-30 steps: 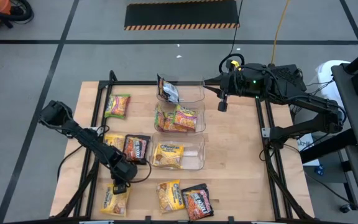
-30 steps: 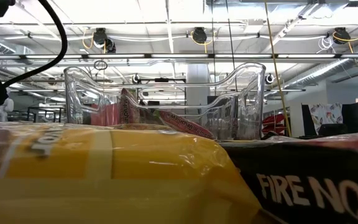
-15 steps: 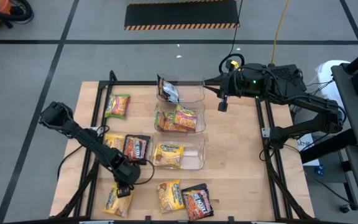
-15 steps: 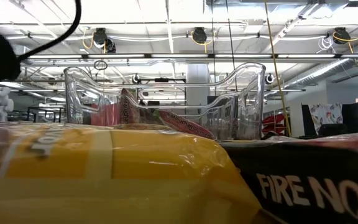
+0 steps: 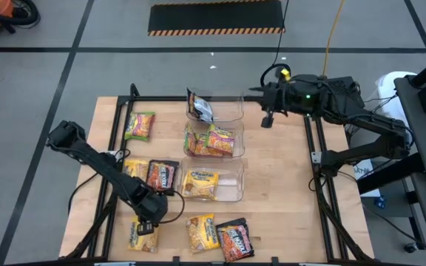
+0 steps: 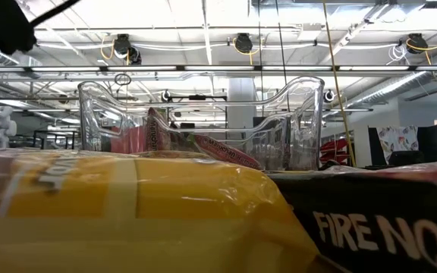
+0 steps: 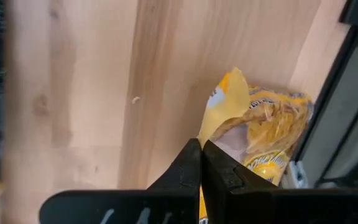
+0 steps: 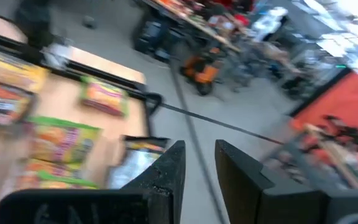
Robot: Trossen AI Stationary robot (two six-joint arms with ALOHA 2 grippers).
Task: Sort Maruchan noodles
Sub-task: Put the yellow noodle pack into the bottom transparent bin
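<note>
left gripper (image 7: 200, 163) jaws pinching yellow packet (image 7: 260, 143) corner; next: lift, carry to yellow-packet bin (image 5: 231, 193); right gripper (image 8: 197, 163) jaws spread, waiting above far bin

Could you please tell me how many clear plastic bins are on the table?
3, in a column at the table's middle: the far clear plastic bin, the middle bin holding green-yellow packets, and the near bin holding a yellow packet. None seems hidden.
</note>
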